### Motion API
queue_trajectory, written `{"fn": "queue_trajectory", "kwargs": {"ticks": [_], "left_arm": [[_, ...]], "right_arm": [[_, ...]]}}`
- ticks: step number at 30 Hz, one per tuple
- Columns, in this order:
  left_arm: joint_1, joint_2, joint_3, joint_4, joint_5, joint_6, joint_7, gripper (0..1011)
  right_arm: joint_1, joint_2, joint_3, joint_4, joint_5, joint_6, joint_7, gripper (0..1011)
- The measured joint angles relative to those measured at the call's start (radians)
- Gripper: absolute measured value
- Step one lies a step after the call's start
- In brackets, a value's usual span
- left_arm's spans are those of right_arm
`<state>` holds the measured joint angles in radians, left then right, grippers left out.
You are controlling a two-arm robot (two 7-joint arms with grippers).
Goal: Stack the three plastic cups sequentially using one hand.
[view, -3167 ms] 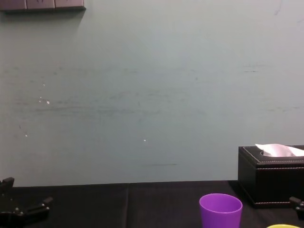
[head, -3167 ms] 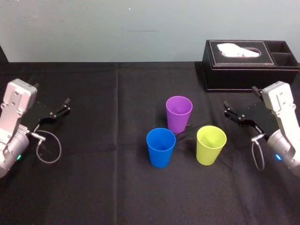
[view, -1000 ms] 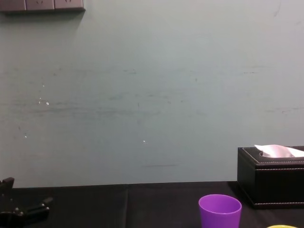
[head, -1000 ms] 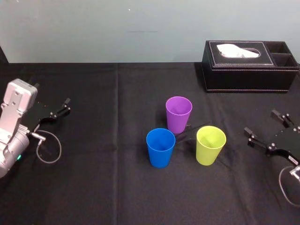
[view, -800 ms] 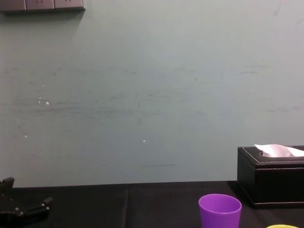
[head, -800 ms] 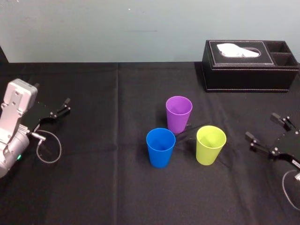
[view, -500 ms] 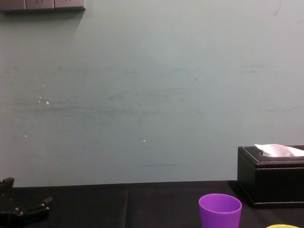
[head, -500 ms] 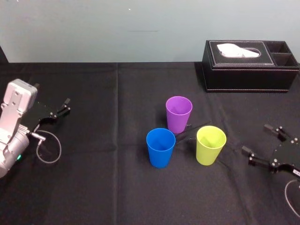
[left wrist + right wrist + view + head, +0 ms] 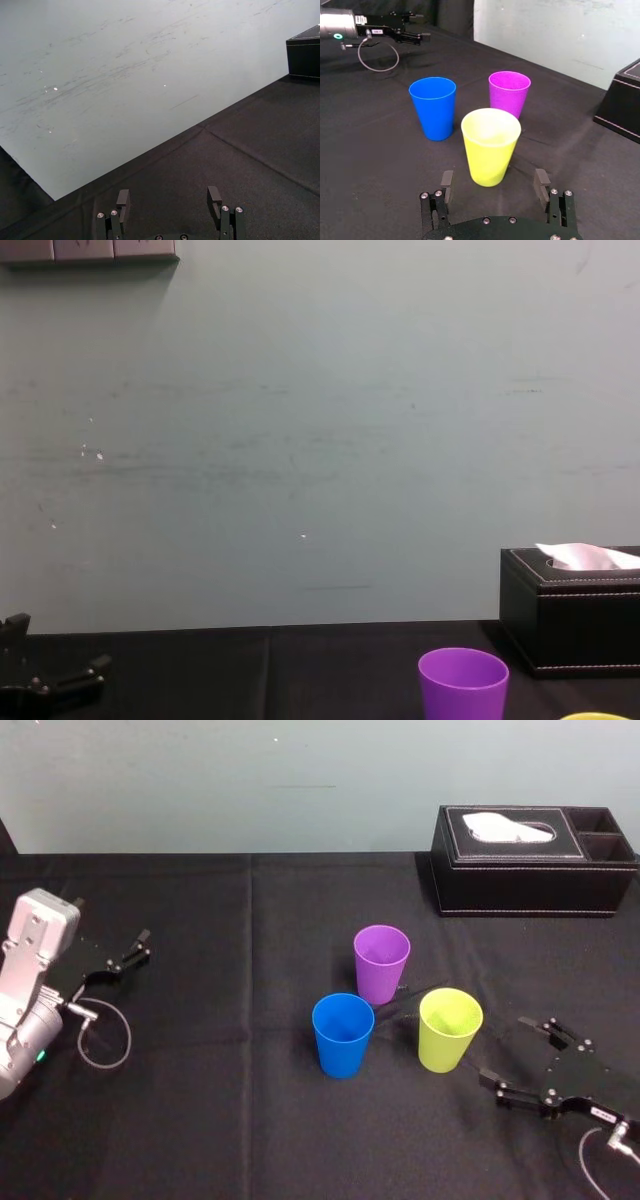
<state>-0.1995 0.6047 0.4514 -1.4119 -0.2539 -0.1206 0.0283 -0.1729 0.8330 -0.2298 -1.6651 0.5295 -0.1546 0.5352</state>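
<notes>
Just ahead of the right gripper's (image 9: 502, 1047) spread fingers (image 9: 541, 181) stands the yellow-green cup (image 9: 449, 1029), upright and mouth up on the black tablecloth (image 9: 200, 1120). It is close to the fingertips but not touching them. In the right wrist view its base sits a little beyond the gap between the two fingers, roughly centred on it. Farther out from the fingers, past the yellow-green cup, the purple cup (image 9: 381, 963) stands upright. The blue cup (image 9: 342, 1035), also upright, is off toward the robot's left of that line. The three cups are near one another, each standing on its own with none nested. The black tissue box (image 9: 535, 860) sits well beyond the fingers at the table's far right. The left gripper (image 9: 135, 952) hovers above the table at the far left, well apart from the cups, its fingers held open.
</notes>
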Motion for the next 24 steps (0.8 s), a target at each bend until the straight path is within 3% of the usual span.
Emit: {"fn": "queue_trajectory", "kwargs": {"ticks": [14, 24], "left_arm": [[0.0, 0.0, 0.0, 0.0, 0.0, 0.0, 0.0, 1011], [0.0, 0.0, 0.0, 0.0, 0.0, 0.0, 0.0, 1011]], "right_arm": [[0.092, -0.076, -0.035, 0.054, -0.043, 0.06, 0.047, 1000], [0.154, -0.111, -0.064, 0.084, -0.079, 0.081, 0.064, 1000]]}}
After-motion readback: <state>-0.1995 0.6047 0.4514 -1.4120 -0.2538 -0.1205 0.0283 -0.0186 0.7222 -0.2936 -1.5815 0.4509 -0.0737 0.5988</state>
